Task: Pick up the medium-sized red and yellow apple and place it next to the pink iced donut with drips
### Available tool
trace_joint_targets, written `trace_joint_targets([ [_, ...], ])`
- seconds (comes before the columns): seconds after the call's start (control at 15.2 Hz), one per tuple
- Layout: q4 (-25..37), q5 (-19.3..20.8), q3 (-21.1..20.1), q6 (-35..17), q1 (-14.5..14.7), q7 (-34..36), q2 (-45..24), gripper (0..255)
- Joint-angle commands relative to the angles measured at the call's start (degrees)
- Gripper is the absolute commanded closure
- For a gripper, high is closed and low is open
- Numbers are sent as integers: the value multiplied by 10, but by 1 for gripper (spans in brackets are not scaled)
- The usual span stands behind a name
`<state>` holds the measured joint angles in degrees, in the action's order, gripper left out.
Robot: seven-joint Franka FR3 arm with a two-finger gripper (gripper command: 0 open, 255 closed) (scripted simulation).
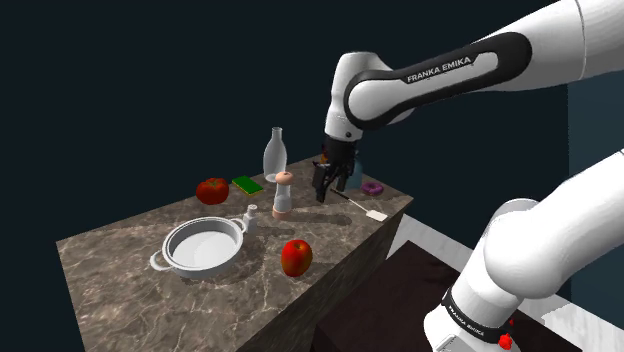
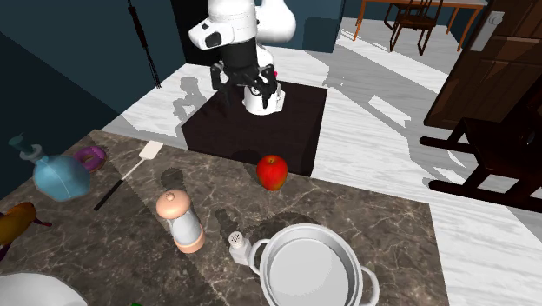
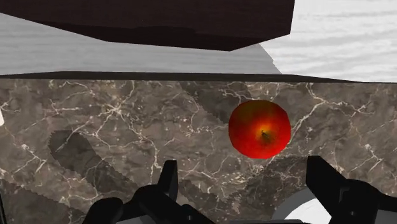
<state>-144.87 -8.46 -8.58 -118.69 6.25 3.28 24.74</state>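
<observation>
Apple: red and yellow, on the marble table near its edge, well apart from the pink donut. Pincer: open wide, empty, raised above the table. Advised handling: centre over the apple, lower until the fingers straddle its widest girth, then close.

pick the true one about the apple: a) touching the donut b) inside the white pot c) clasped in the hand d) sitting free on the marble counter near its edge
D: the apple rests on the marble counter close to its edge, apart from the white pot, and the open hand clasps nothing.
</observation>
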Motion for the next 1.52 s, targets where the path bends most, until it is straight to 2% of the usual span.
trace_joint_targets([
  [0.0,2,-6,-13,-35,9,5,-37,0],
  [0.46,14,-14,-48,-146,32,15,-169,0],
  [0.92,-5,-12,-53,-207,35,18,-211,0],
  [1.45,-6,-11,-53,-212,35,19,-215,0],
])
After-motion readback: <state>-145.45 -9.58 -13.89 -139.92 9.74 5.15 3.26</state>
